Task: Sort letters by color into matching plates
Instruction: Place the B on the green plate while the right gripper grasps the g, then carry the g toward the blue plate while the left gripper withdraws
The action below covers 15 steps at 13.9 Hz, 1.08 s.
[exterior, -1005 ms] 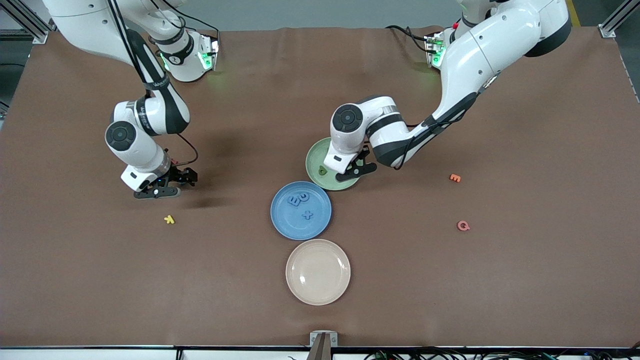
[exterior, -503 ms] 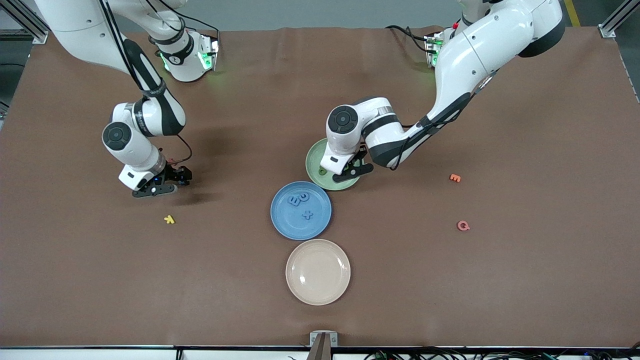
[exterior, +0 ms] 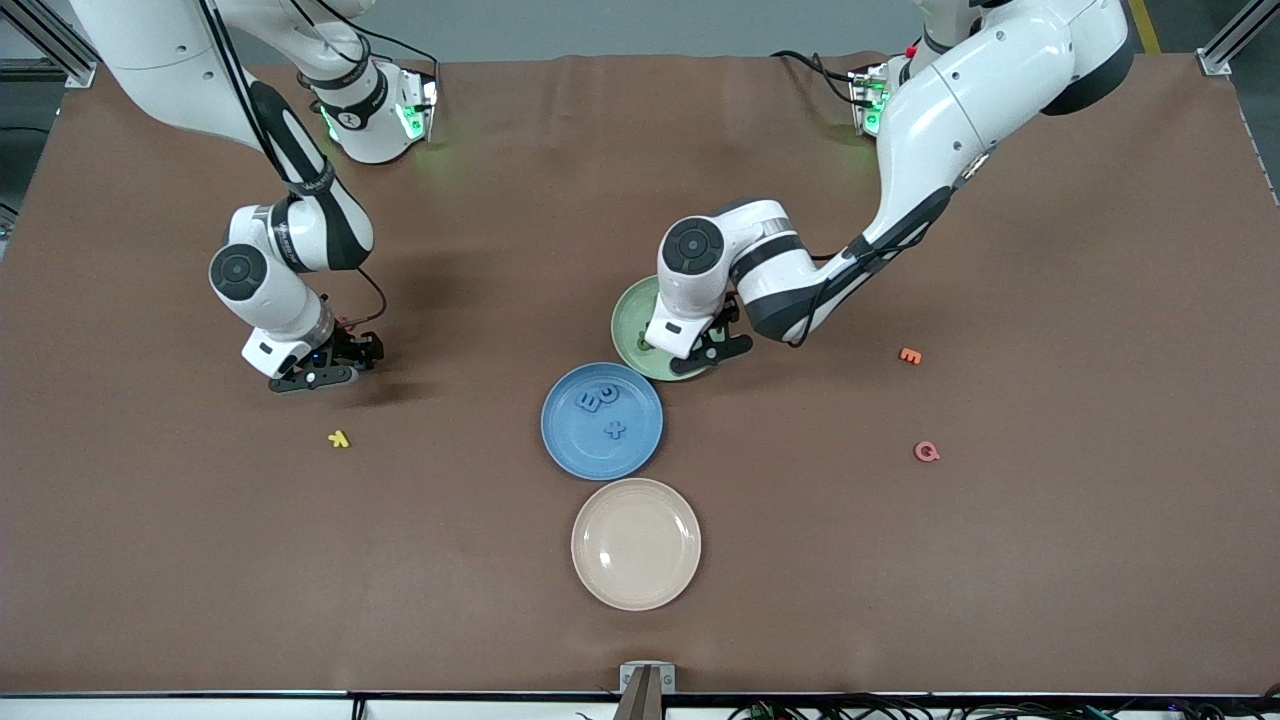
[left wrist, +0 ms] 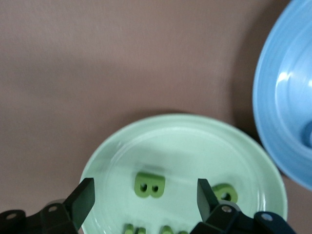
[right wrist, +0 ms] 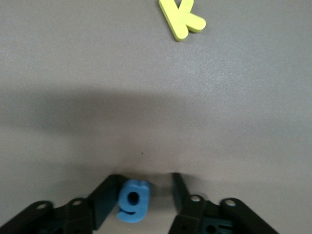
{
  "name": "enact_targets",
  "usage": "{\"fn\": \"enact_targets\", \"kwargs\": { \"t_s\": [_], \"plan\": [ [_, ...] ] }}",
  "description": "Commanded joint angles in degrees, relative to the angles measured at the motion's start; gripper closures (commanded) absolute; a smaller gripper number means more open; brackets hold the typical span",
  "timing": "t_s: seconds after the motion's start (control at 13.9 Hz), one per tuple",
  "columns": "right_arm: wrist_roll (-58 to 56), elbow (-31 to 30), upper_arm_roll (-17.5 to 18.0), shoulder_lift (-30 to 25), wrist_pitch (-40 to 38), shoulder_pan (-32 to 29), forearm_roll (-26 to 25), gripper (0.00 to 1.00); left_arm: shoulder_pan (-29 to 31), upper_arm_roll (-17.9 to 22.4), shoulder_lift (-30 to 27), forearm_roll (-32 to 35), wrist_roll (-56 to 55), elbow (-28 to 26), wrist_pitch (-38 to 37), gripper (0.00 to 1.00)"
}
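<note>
Jaws of the left gripper stand spread wide and released over the pale green round matte plate, with a chunky green foam letter B lying flat in the plate between them and another green letter with a hole next to 1 jaw; parts of more green letters show at the picture's edge. Jaws of the right gripper sit low on the brown desk toward the right arm's end, on either side of a small blue foam letter g: 1 jaw touches it, the other stands just apart, so a firm grasp cannot be told. Near it, closer to the front camera, lies a yellow foam letter K. Beside the green plate, the medium blue round plate carries 3 blue letters. A cream plate lies nearest the camera. An orange letter and a pink letter rest toward the left arm's end.
</note>
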Motion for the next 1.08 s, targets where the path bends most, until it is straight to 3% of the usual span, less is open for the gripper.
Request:
{"fn": "enact_targets", "kwargs": {
  "t_s": [0.0,0.36,0.5,0.65,0.86,1.01],
  "plan": [
    [0.85,-2.05,0.92,-0.32,1.91,-1.24,-0.24,0.98,0.74,0.25,0.02,-0.99,3.28,1.75,-0.37,0.06],
    [4.18,-0.91,1.27,-0.50,1.29,-0.01,0.11,1.00,2.86,3.14,-2.60,-10.01,17.84,1.85,1.12,0.04],
    [10.05,1.36,1.27,-0.85,-1.32,3.58,0.11,1.00,1.98,8.74,-6.99,-20.28,27.24,1.50,1.48,0.04],
    [17.34,7.15,1.27,-0.76,-9.65,7.80,0.20,1.00,0.84,14.80,-11.48,-31.79,39.88,0.01,1.48,0.04],
    [28.76,17.16,1.36,-0.06,-19.94,14.83,0.55,1.00,0.31,22.29,-18.07,-40.87,53.53,-4.47,1.48,0.04],
    [34.23,23.93,1.18,2.91,-22.87,20.18,5.88,1.00,0.83,27.12,-21.59,-45.27,63.27,-8.68,1.57,0.05]
  ]
}}
